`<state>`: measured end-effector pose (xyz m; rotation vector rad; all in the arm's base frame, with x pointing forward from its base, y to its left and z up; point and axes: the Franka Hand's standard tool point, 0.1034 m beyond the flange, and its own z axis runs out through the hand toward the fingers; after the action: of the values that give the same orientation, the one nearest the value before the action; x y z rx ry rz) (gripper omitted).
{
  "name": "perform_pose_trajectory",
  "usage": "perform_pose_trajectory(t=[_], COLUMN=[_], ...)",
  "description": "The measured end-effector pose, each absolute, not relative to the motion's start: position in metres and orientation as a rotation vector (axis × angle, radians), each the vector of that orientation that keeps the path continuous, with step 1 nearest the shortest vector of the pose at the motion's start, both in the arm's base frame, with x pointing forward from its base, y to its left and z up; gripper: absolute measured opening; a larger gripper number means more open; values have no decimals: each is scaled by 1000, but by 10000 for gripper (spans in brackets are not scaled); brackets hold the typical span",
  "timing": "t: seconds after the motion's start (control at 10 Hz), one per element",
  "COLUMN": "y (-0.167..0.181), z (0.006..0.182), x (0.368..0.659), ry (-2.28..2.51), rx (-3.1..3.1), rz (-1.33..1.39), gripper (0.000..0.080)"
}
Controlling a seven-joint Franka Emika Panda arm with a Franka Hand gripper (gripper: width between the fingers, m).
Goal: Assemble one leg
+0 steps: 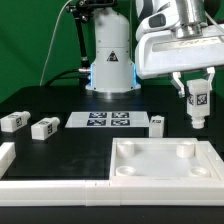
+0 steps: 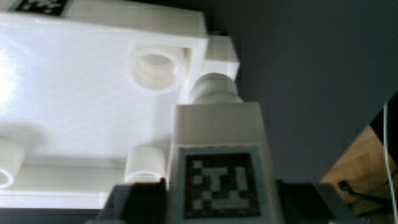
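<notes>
My gripper [image 1: 197,88] is shut on a leg [image 1: 198,105], a white peg with a black-and-white tag, and holds it upright in the air above the far right corner of the white tabletop [image 1: 150,170]. In the wrist view the held leg [image 2: 217,140] runs from between my fingers [image 2: 139,198] toward the tabletop [image 2: 71,90], close to a round corner socket [image 2: 155,68]. Three more legs lie on the black table: two at the exterior view's left [image 1: 13,122] [image 1: 44,127] and one right of the marker board [image 1: 156,124].
The marker board [image 1: 109,121] lies flat in front of the arm's base [image 1: 110,70]. A white L-shaped rail [image 1: 20,185] runs along the front and the exterior view's left side of the table.
</notes>
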<state>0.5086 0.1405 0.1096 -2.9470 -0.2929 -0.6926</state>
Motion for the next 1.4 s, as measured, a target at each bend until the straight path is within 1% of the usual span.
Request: perform_pose_trajectory(t=[0.1, 0.2, 0.7, 0.8, 0.9, 1.2, 1.3, 1.4], y=[144, 147, 145, 137, 128, 120, 119, 120], z=[105, 105, 104, 106, 109, 99, 94, 92], x=[520, 531, 527, 535, 553, 595, 605, 609], ry=[-364, -400, -395, -370, -357, -375, -403, -412], rx=[-2952, -2949, -2951, -2962, -2965, -2967, -2965, -2963], rz=[-669, -670, -671, -654, -671, -668, -677, -680], gripper=[291, 291, 291, 291, 291, 291, 291, 291])
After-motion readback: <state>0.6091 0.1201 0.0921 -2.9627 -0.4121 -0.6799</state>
